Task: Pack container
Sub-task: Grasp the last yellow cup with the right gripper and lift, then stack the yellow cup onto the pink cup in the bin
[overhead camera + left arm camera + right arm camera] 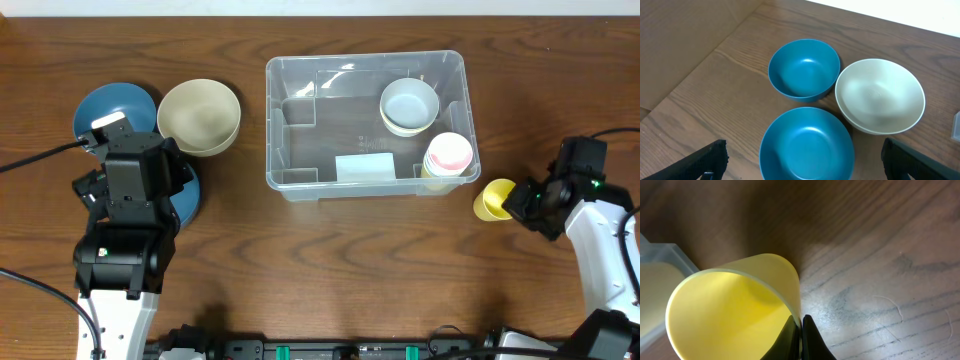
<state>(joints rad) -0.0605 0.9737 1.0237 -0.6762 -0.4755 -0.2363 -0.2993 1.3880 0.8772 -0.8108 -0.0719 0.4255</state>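
Observation:
The clear plastic container (290, 110) stands at the middle back with a pale label (363, 167), a white bowl (409, 105) and a pink cup stacked on a yellow cup (448, 155) inside. My right gripper (800, 330) is shut on the rim of a yellow cup (725, 315), seen right of the container in the overhead view (492, 199). My left gripper (805, 160) is open above a blue bowl (807, 145). A second blue bowl (803, 68) and a cream bowl (880, 95) lie beyond it.
The container's corner (665, 255) shows at the left of the right wrist view, close to the held cup. Cables run along the table's left and right sides. Black equipment sits at the front edge (350, 348).

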